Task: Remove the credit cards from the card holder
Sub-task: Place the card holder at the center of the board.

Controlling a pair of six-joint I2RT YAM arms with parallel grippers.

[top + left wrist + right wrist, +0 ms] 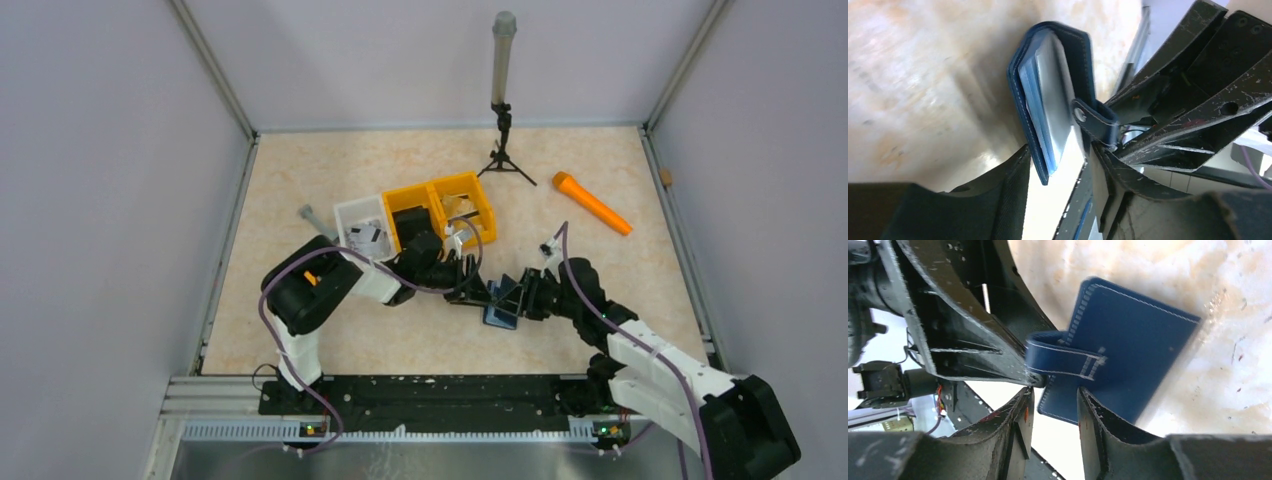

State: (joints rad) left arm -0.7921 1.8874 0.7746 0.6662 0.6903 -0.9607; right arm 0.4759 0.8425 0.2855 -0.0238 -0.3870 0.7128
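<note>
Card holder point(1133, 350), flat navy stitched folding wallet, part-open over cream marbled tabletop point(400, 345), front centre between both arms; left gripper point(1055, 165) jaws half apart astride its end, gap showing; right gripper point(1055, 400) half apart at its edge, grip cannot tell; plain pale grey walls point(100, 200) enclose table

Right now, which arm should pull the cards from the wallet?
Probably left: the left fingers face the card holder at its open edge, pale layers showing. The right fingers straddle its navy cover, better for holding.
</note>
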